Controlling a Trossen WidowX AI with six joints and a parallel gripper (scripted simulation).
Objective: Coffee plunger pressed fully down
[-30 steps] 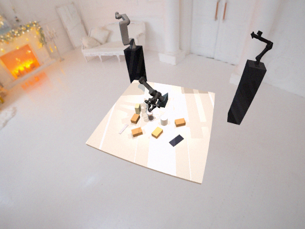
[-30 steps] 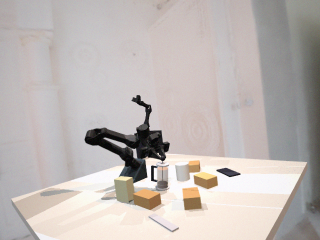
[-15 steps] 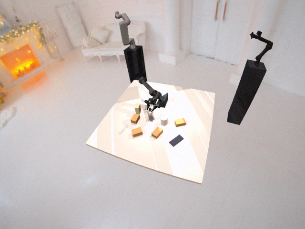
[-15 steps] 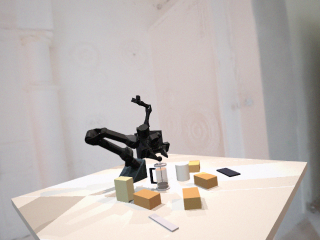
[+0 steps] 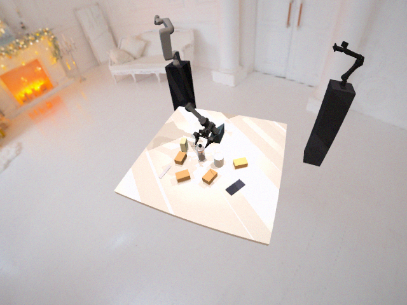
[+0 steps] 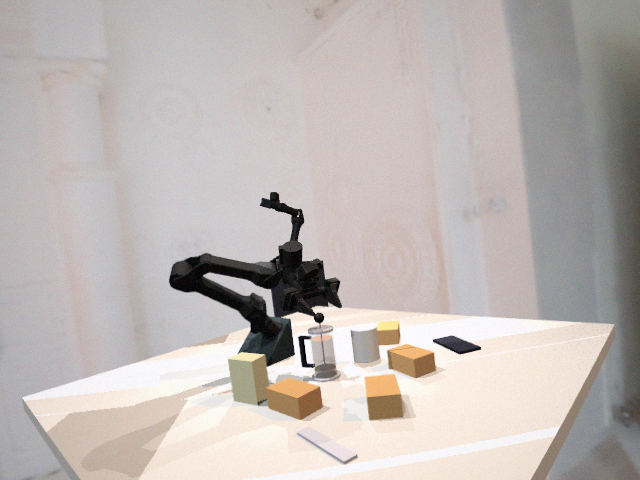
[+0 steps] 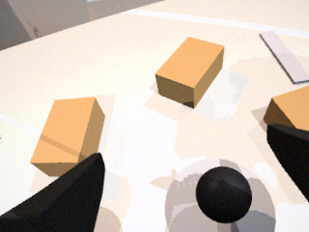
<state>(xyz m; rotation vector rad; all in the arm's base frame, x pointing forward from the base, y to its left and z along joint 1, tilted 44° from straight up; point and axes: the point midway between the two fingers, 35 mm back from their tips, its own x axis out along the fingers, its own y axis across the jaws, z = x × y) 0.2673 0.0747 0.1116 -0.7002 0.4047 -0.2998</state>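
hovering just above the coffee press (image 6: pixel 323 354), the gripper (image 6: pixel 316 301) has its fingers spread wide with nothing between them, one dark tip low on the left of the wrist view and the other at the right edge. the round black plunger knob (image 7: pixel 223 194) sits between them, touching neither, over the pale lid of the press. and the press stands upright on the table (image 6: pixel 491 413), glass body, black handle facing the arm's base, the dark filter disc low near the bottom of the glass. a white cylinder (image 6: pixel 364 344) stands just beside it. around the press lie three orange boxes: one in front (image 6: pixel 294 397), another (image 6: pixel 383 396) next to that, a third (image 6: pixel 410 360) behind the cylinder's side. a yellower box (image 6: pixel 388 332) sits farther back, a tall cream box (image 6: pixel 248 378) stands near the front orange one, touching or nearly so. a flat pale strip (image 6: pixel 326 444) lies near the table's front edge, and a dark flat slab (image 6: pixel 456 344) lies well apart on the far side
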